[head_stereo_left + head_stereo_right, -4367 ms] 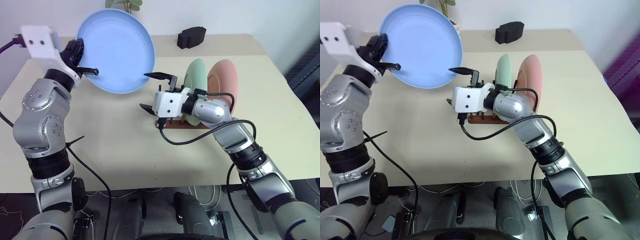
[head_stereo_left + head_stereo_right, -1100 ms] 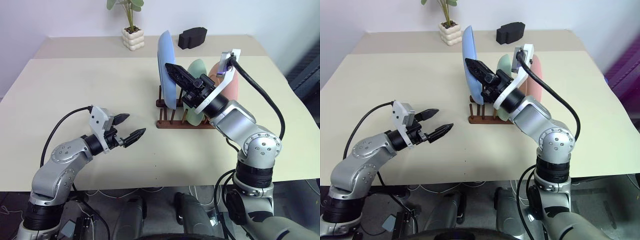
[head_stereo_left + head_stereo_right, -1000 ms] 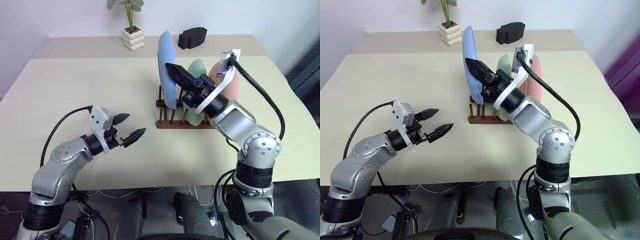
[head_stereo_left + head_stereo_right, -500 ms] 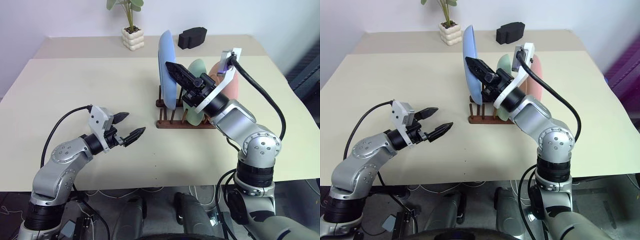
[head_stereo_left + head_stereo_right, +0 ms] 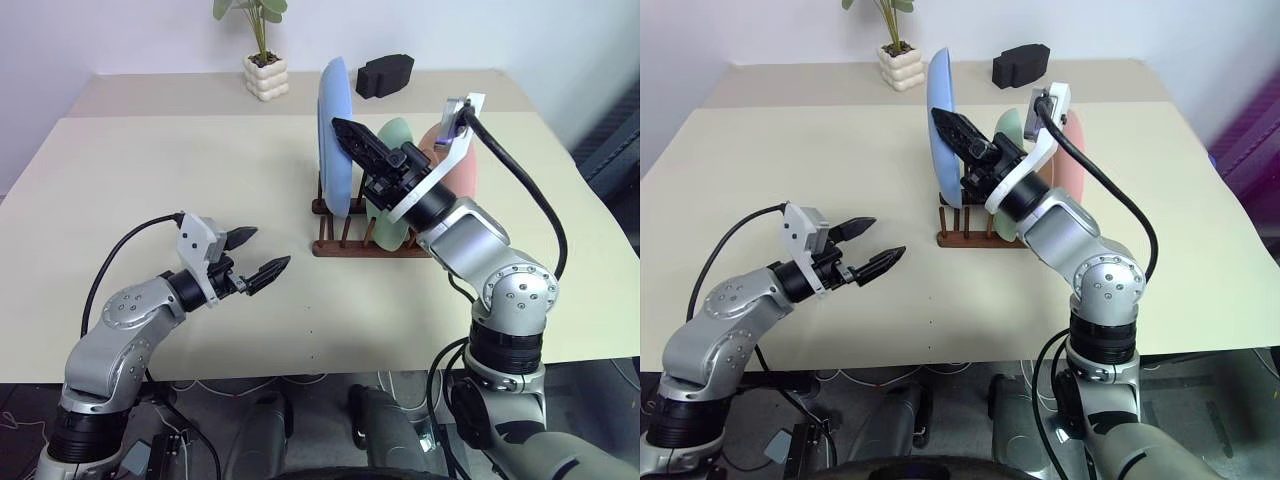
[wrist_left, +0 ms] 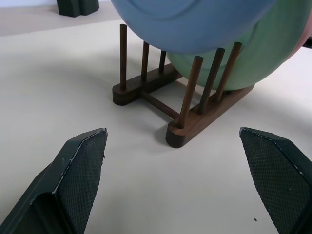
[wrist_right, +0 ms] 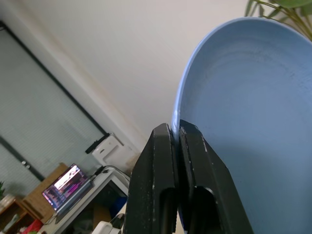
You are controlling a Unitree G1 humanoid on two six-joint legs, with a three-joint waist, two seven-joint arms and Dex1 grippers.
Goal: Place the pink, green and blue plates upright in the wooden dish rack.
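Note:
The blue plate (image 5: 335, 140) is held upright above the left end of the wooden dish rack (image 5: 345, 248), its lower edge not yet down between the pegs. My right gripper (image 5: 341, 126) is shut on the plate's upper rim, and its fingers (image 7: 161, 161) pinch the rim from both sides. To the right of the blue plate, the green plate (image 5: 397, 134) and the pink plate (image 5: 466, 180) stand upright in the rack, partly hidden by my right arm. My left gripper (image 5: 266, 248) is open and empty, low over the table, left of the rack and pointing at it.
A potted plant (image 5: 262, 60) and a black block (image 5: 384, 73) sit at the table's far edge behind the rack. Bare tabletop (image 5: 160, 170) stretches left of the rack and in front of it.
In the earliest frames my left gripper held the blue plate high; now the plate is held above the rack with my right gripper on its rim. Over the last second nothing has visibly moved.

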